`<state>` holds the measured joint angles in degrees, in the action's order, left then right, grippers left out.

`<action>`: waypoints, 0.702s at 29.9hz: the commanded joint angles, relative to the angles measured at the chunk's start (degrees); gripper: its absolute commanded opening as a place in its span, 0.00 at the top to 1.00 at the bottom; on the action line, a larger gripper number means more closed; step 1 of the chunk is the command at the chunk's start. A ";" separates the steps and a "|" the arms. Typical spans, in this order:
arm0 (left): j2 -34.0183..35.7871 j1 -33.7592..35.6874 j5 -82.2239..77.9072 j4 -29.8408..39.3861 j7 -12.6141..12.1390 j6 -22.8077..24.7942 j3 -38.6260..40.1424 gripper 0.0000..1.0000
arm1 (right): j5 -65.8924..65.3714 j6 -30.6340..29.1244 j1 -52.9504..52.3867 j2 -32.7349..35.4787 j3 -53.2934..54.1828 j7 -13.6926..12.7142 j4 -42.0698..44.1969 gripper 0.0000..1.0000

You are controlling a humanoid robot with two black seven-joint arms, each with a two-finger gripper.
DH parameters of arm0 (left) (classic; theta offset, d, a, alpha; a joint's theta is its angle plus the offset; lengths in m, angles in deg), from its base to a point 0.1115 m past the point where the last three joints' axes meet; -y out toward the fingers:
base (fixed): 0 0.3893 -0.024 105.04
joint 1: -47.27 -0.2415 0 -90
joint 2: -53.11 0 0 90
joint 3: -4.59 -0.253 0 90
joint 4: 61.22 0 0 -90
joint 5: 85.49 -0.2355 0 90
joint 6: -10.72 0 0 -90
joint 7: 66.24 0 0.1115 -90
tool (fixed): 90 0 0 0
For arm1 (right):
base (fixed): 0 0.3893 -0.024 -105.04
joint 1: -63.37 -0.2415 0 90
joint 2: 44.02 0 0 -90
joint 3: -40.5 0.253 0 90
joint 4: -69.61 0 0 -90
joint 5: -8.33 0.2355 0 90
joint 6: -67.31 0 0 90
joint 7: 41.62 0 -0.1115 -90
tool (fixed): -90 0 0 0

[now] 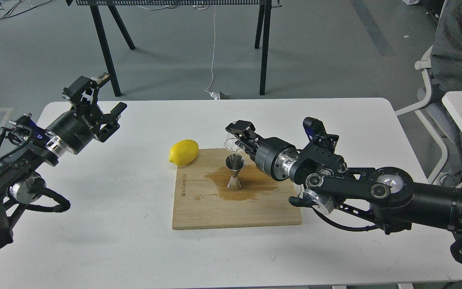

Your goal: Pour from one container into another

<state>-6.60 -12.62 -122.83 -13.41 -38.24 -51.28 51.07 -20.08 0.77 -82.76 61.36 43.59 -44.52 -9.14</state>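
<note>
Yellow lemon (pixel 183 152), tan wooden board (pixel 235 202) with dark brown wet stain (pixel 251 185), shiny steel jigger (pixel 234 173), white table (pixel 94 224)

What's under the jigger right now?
The jigger stands on the wooden board, in a dark wet stain. Its base hides the spot directly beneath.

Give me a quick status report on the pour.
Right gripper shut on clear cup, tipped above jigger. Left gripper open, idle. Wet patch on board; lemon clear of pour.
</note>
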 commanded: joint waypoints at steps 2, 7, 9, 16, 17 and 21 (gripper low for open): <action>-0.05 -0.05 0.00 0.00 0.00 0.00 -0.08 0.07 | -1.30 0.00 -0.73 -0.17 -1.86 0.01 0.17 0.54; -0.05 -0.05 0.00 0.00 0.00 0.00 0.01 0.07 | -1.56 0.00 -1.09 -0.17 -2.65 0.01 0.79 0.54; -0.05 -0.05 0.00 0.00 0.00 0.00 0.01 0.07 | -1.65 0.00 -1.44 -0.17 -2.83 0.09 0.79 0.54; -0.05 -0.05 0.00 0.00 0.00 0.00 0.01 0.07 | -4.47 -0.09 -1.53 -1.31 -2.92 0.01 1.84 0.54; -0.05 -0.05 0.00 0.00 0.00 0.00 0.01 0.07 | -4.47 -0.09 -1.53 -1.57 -2.92 0.01 1.85 0.54; -0.05 -0.14 0.00 0.00 0.00 0.00 0.01 0.07 | -4.47 -0.18 -2.40 -1.75 -5.28 0.01 2.02 0.54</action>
<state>-6.65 -12.67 -122.83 -13.41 -38.24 -51.29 51.08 -24.55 0.65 -84.45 59.76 39.92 -44.52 -7.24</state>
